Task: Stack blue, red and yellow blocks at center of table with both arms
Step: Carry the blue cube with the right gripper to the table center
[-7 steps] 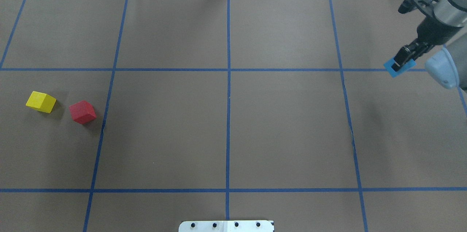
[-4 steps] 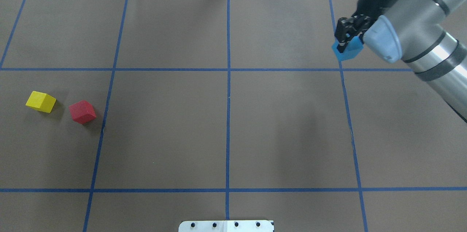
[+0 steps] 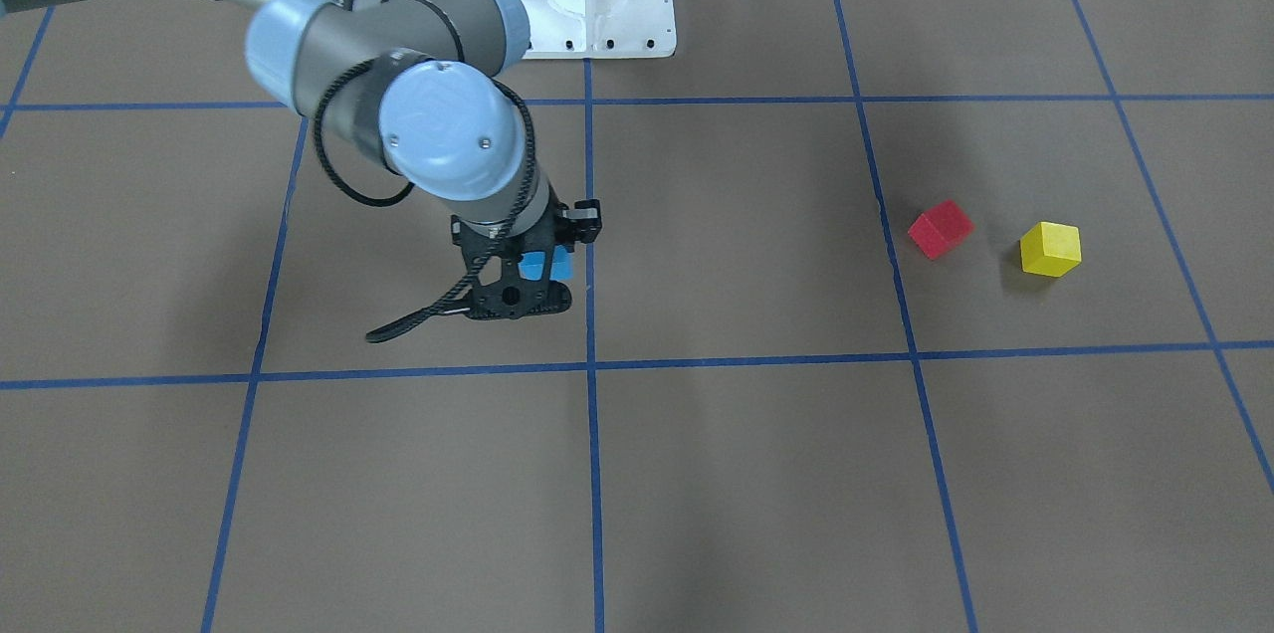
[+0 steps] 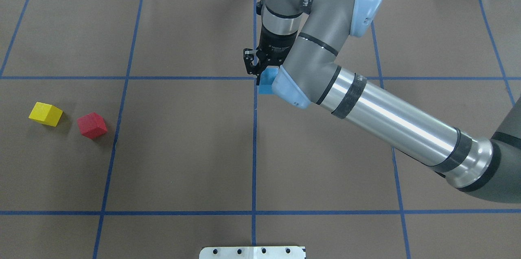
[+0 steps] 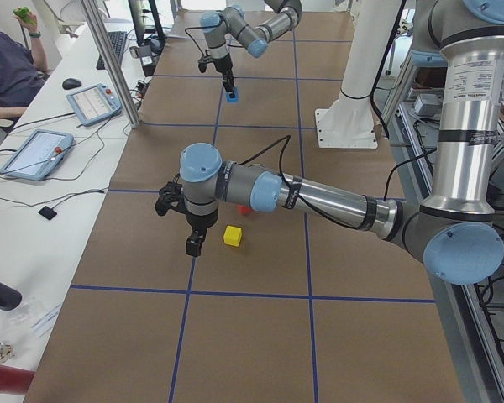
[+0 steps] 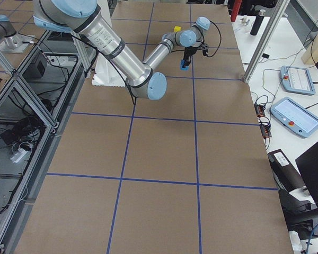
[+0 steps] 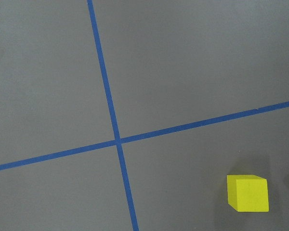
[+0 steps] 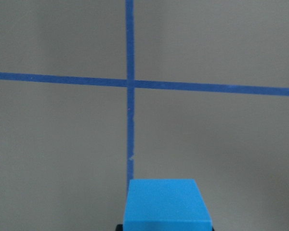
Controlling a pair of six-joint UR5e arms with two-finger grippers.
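Brown worktop (image 4: 183, 149), blue tape grid. Right end effector (image 4: 262, 76) is clamped on the blue block (image 4: 266, 86) at a centre-line tape crossing. Red block (image 4: 92, 125) and yellow block (image 4: 45, 113) sit side by side, apart, on the robot's left. Left end effector (image 5: 193, 243) hangs near the yellow block; can't tell its opening.

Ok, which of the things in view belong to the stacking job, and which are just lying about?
Job: blue block, gripped in the right end effector; red block; yellow block.

Lying about: tablet and mouse, both on the side bench.
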